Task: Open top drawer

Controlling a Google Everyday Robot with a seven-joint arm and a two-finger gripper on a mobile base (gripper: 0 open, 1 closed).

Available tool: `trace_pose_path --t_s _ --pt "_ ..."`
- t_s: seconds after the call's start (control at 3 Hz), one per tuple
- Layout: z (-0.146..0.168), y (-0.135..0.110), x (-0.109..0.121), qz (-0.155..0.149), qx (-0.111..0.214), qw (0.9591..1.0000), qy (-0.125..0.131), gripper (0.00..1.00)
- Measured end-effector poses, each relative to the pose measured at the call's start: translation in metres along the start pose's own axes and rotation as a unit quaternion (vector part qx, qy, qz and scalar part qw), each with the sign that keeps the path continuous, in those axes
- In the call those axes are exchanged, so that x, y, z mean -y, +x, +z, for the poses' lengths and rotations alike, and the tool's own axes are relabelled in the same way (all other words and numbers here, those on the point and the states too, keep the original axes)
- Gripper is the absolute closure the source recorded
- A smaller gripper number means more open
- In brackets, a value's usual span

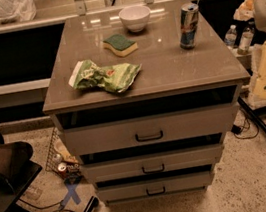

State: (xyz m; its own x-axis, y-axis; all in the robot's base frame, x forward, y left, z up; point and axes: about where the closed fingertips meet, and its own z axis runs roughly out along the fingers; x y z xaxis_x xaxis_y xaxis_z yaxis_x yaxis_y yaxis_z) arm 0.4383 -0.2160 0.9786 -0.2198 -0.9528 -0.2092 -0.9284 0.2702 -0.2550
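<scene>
The top drawer (147, 128) is the uppermost of three light-grey fronts on the cabinet, with a small black bar handle (149, 136) at its centre. A dark gap runs above its front, and no inside shows. Two shorter drawer fronts (153, 164) sit below it. A dark bulky shape at the left edge looks like a chair (0, 158). It sits low, well left of the cabinet, and touches none of the drawers.
On the cabinet top (192, 67) lie a white bowl (134, 17), a green sponge (120, 44), a crumpled green bag (103, 76) and a can (188, 26). On the floor are a wire basket with cans (59, 163), black stand legs (257, 122) and cables.
</scene>
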Motion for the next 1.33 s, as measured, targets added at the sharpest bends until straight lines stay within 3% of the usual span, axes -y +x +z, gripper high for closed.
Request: trace_pose_path --t_s 0.33,0.67,1.33 --pt "0.0 0.0 0.0 0.0 0.0 1.0 0.0 0.0" --pt "0.011 -0.002 0.008 -0.003 0.017 0.9996 0.024 0.0" --pt "0.078 0.004 0.006 -0.053 0.064 0.9935 0.078 0.0"
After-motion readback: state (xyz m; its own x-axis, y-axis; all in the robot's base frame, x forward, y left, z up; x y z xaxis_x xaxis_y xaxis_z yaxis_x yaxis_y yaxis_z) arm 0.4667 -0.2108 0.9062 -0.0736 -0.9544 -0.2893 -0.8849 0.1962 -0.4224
